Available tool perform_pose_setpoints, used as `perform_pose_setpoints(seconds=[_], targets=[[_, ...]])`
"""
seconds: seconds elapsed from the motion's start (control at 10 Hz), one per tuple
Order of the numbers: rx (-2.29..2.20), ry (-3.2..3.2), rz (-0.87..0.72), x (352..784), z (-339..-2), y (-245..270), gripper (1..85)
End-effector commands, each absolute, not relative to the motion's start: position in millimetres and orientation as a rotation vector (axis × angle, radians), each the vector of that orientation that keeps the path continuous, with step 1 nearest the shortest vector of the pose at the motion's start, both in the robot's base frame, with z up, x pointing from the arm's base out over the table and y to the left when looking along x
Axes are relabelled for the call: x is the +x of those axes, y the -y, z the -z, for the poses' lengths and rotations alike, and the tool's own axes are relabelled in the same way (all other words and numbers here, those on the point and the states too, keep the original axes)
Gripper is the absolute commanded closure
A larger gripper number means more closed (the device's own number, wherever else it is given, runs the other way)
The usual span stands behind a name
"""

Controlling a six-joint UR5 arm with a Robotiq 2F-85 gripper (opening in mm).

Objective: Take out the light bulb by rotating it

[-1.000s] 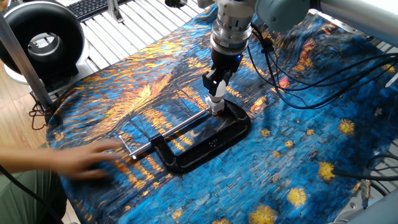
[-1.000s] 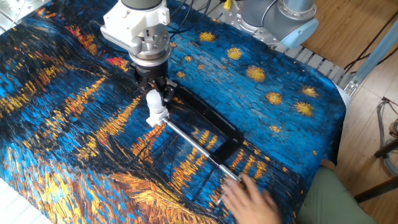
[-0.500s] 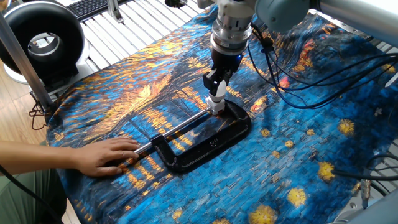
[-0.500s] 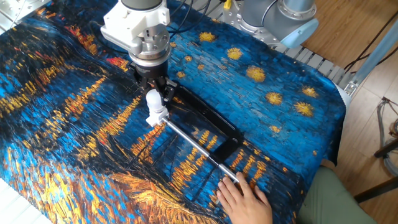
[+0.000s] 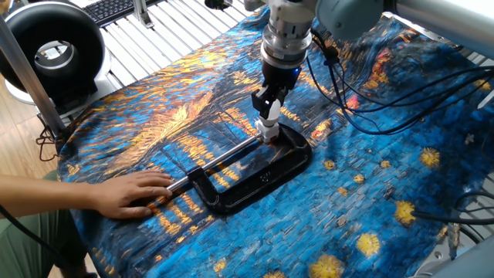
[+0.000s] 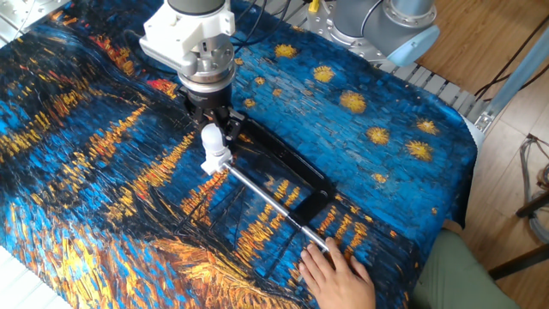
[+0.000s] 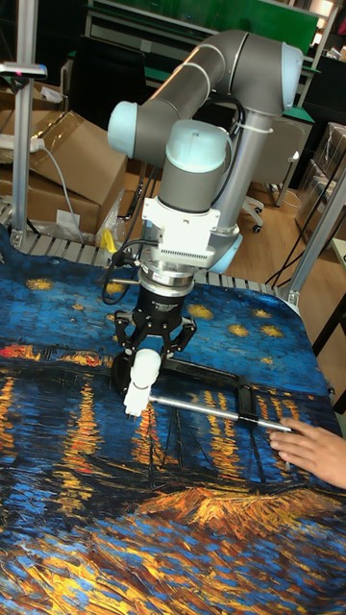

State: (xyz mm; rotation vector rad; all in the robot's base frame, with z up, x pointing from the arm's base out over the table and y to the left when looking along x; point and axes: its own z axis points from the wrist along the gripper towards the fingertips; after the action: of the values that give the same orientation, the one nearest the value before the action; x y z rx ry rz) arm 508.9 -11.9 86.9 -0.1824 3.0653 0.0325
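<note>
- The person's hand, blurred in motion a second ago, is now resting flat on the cloth beside the handle end of the black clamp; it has not shifted over the last half second.
- The tool is gripping the light bulb, its fingers closed on the round top.
- The light bulb is standing upright over the socket, which the clamp is pinning at its far end.
- The arm and bulb are showing no change across the interval.
- Judgement: the hand is bracing the clamp, so rotation can proceed; unscrewing is not visibly advancing yet.
</note>
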Motion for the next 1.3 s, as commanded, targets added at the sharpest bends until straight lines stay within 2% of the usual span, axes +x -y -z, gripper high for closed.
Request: perform_pose_setpoints(seconds=[0.0, 0.6, 0.9, 1.2], targets=[[-0.173, -3.055, -0.058, 511, -88, 8, 46.7], [-0.351, -3.019, -0.093, 515, -88, 3, 50.7], [-0.558, -2.980, -0.104, 513, -83, 17, 49.0], [-0.752, -2.953, -0.004, 513, -89, 30, 49.0]])
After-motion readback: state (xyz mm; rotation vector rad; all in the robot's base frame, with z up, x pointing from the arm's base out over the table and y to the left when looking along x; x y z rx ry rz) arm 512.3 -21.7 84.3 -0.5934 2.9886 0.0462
